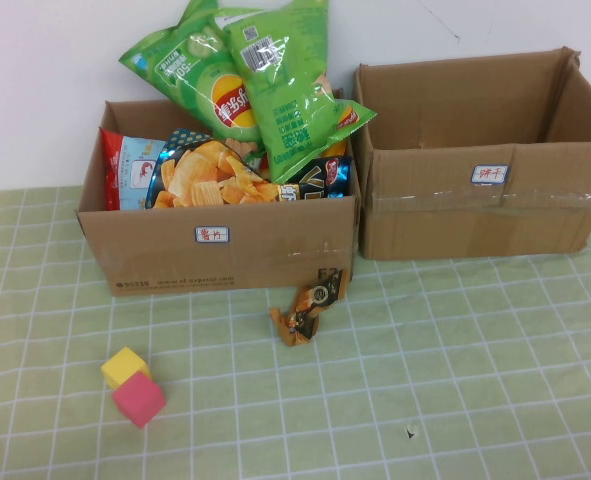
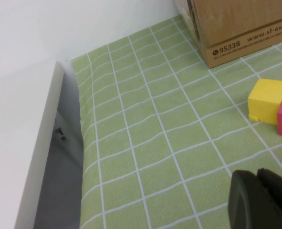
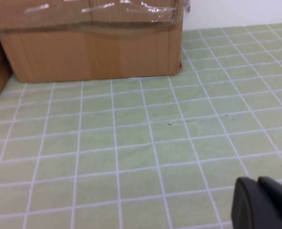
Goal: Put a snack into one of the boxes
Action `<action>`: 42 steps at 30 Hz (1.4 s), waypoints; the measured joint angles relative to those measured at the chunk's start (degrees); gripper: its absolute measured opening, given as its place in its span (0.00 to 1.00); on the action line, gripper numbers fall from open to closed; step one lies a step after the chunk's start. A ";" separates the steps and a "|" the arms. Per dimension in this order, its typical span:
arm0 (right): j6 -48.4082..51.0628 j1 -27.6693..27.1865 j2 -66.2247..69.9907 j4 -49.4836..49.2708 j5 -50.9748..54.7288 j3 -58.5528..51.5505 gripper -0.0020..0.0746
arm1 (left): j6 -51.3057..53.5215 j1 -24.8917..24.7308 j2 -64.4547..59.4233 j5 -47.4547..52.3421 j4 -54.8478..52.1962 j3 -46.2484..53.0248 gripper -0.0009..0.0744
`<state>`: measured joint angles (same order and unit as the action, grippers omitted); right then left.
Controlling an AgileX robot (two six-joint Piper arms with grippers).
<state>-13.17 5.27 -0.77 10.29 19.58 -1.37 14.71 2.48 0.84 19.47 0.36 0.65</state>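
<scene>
On the bench (image 1: 455, 400), on a green checked cloth with white lines: two brown corrugated cardboard boxes, side by side against the white wall, both open at the top.

Left box (image 1: 175, 255): full of snack bags. Two green chip bags (image 1: 250, 85) stick up high out of it, leaning on the wall; a dark bag with chips pictured (image 1: 210, 172) lies on top; a red and white bag (image 1: 125, 168) stands at the left end. On the front, a small white label (image 1: 212, 235) with blue edge and red handwriting, plus some faint printed text low on the left.

Right box (image 1: 475, 215): inside looks empty as far as visible. Clear tape across the front, and a same kind of label (image 1: 489, 174) near the top edge.

Small brown and orange snack packet (image 1: 308, 305): on the cloth, just in front of the left box's right corner, tilted, upper end touching or nearly touching the box.

Yellow cube (image 1: 125, 366) and pink cube (image 1: 139, 398): touching each other, nearer to the camera, well apart from the packet.

Left end effector (image 2: 262, 200): low over the cloth near the two cubes, only a dark edge visible; cannot tell how far open; nothing seen in it.

Right end effector (image 3: 262, 205): low over the bare cloth, in front of the right box, fully closed, holding nothing.
</scene>
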 joint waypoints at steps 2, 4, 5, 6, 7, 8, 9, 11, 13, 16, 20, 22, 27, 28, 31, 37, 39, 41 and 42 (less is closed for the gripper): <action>1.32 0.00 0.00 0.14 0.39 0.13 0.02 | 0.00 0.00 0.00 0.00 0.00 0.00 0.01; 1.74 0.00 0.00 0.16 0.42 0.13 0.02 | 0.00 0.00 0.00 0.00 0.00 0.00 0.01; 1.88 0.00 0.00 0.16 0.52 0.13 0.02 | 0.00 0.00 0.00 0.00 0.00 0.00 0.01; 1.98 0.00 0.00 0.16 0.52 0.13 0.02 | 0.00 0.00 0.00 0.00 0.00 0.00 0.01; 1.96 0.00 0.00 0.16 0.68 0.13 0.02 | 0.00 0.00 0.00 0.00 0.00 0.00 0.01; 2.10 0.00 0.00 0.27 0.74 0.13 0.02 | 0.00 0.00 0.00 0.00 0.00 0.00 0.01; 2.68 0.00 0.00 0.27 0.74 0.16 0.02 | 0.00 0.00 0.00 0.00 0.00 0.00 0.01; 3.67 0.00 0.00 0.27 0.77 0.16 0.02 | 0.00 0.00 0.00 0.00 0.00 0.00 0.01; 5.09 0.00 0.00 0.27 0.77 0.16 0.02 | -0.14 0.00 0.00 0.00 0.00 0.00 0.01; 5.93 0.00 0.00 0.38 0.87 0.16 0.02 | -0.14 0.00 0.00 0.00 0.00 0.00 0.01; 6.22 0.00 0.00 0.38 0.87 0.16 0.02 | -0.14 0.00 0.00 0.00 0.00 0.00 0.01; 6.37 0.00 0.00 0.38 0.87 0.16 0.02 | -0.14 0.00 0.00 0.00 0.00 0.00 0.01; 6.44 0.00 0.00 0.38 0.87 0.16 0.02 | -0.14 0.00 0.00 0.00 0.00 0.00 0.01; 6.44 0.00 0.00 0.38 0.87 0.16 0.02 | -0.14 0.00 0.00 0.00 0.00 0.00 0.01; 6.44 0.00 0.00 0.38 0.87 0.16 0.02 | -0.14 0.00 0.00 0.00 0.00 0.00 0.01; 6.50 0.00 0.00 0.38 0.87 0.16 0.02 | -0.14 0.00 0.00 0.00 0.00 0.00 0.01; 6.58 0.00 0.00 0.38 0.87 0.16 0.02 | -0.14 0.00 0.00 0.00 0.00 0.00 0.01; 6.58 0.00 0.00 0.38 0.87 0.16 0.02 | -0.14 0.00 0.00 0.00 0.00 0.00 0.01; 6.58 0.00 0.00 0.38 0.87 0.16 0.02 | -0.14 0.00 0.00 0.00 0.00 0.00 0.01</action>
<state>-6.59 5.27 -0.77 10.66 20.45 -1.21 14.57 2.48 0.84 19.47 0.36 0.65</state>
